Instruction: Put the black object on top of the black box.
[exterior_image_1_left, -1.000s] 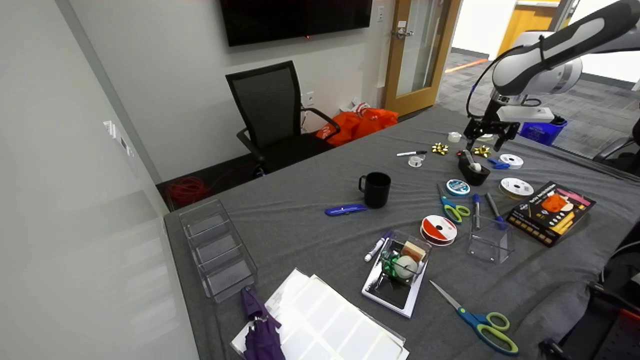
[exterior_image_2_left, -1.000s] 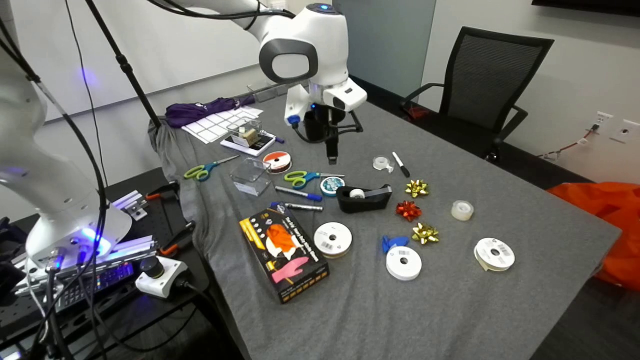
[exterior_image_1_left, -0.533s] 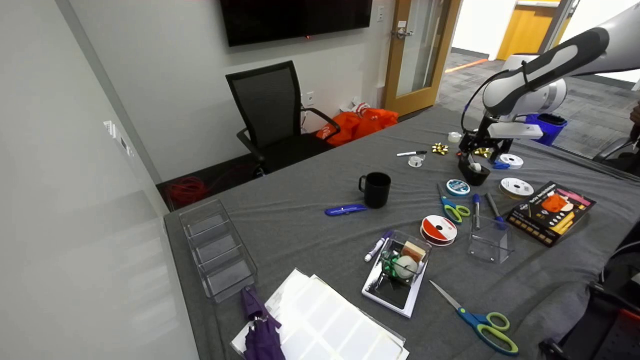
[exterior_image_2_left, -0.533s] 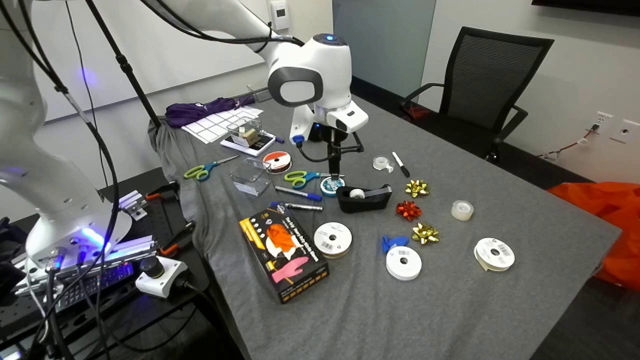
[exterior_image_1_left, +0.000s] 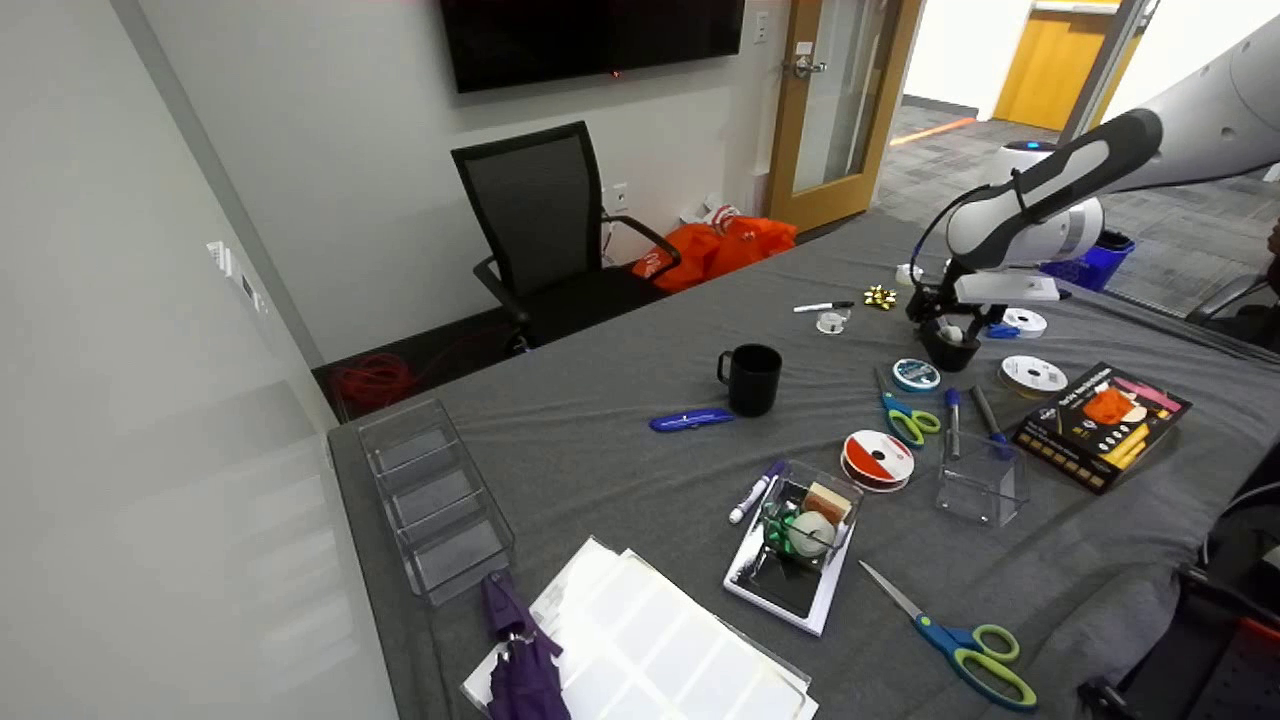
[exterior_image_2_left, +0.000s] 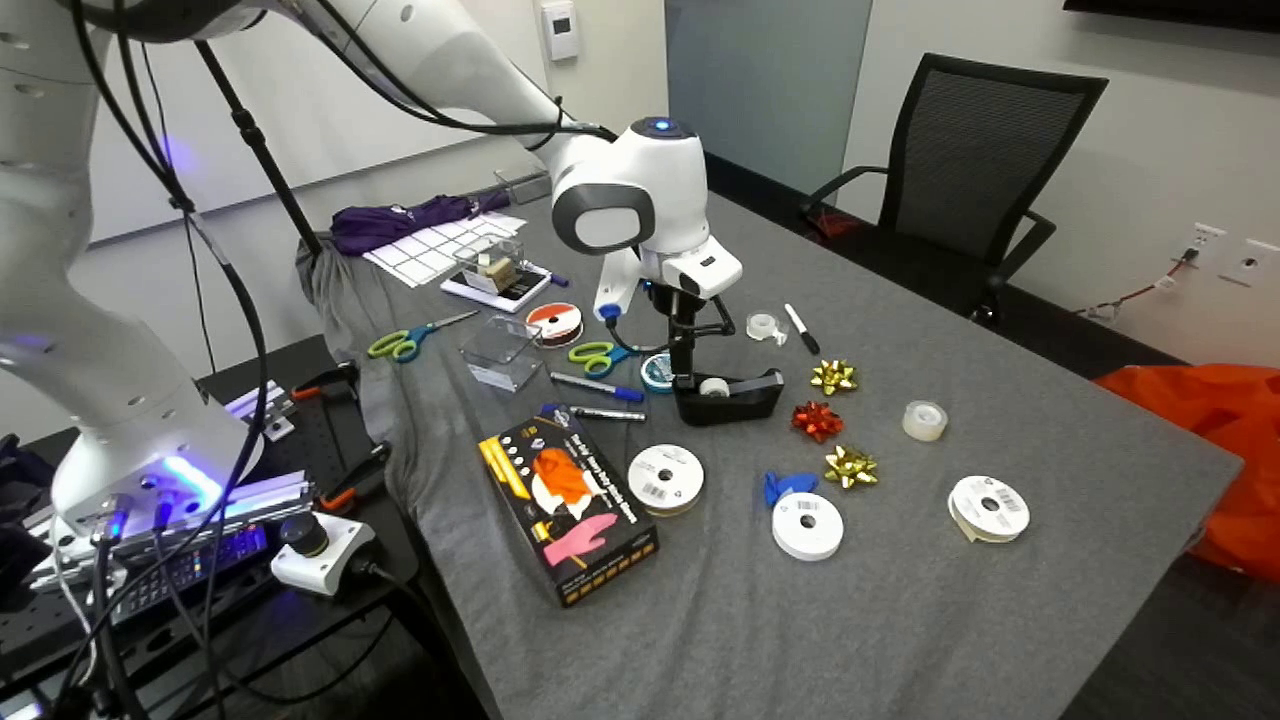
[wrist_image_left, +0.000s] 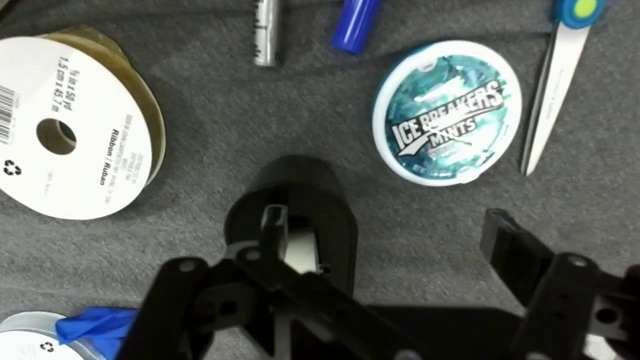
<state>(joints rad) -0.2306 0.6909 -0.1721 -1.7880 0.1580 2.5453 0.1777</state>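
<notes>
The tape dispenser (exterior_image_2_left: 735, 410) is black, its roll (exterior_image_2_left: 713, 387) white; the black box (exterior_image_2_left: 566, 503) carries orange, pink and yellow pictures with white lettering. In an exterior view the near bow (exterior_image_2_left: 849, 466) and far bow (exterior_image_2_left: 833, 377) are gold, the middle bow (exterior_image_2_left: 817, 421) red. Mint tub (wrist_image_left: 447, 114): teal, white-rimmed. Both scissors (exterior_image_1_left: 940, 636): lime and blue handles. Sheets (exterior_image_2_left: 437, 248): white, dark-gridded. Cloth (exterior_image_2_left: 950, 630): plain grey

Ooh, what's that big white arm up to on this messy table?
A robot arm has its end effector open and low at a black tape dispenser. In the wrist view, one finger overlaps the dispenser and the other is off to the side, so it isn't gripped. The dispenser stands on the table, not yet on the black box, which lies nearby.
</notes>
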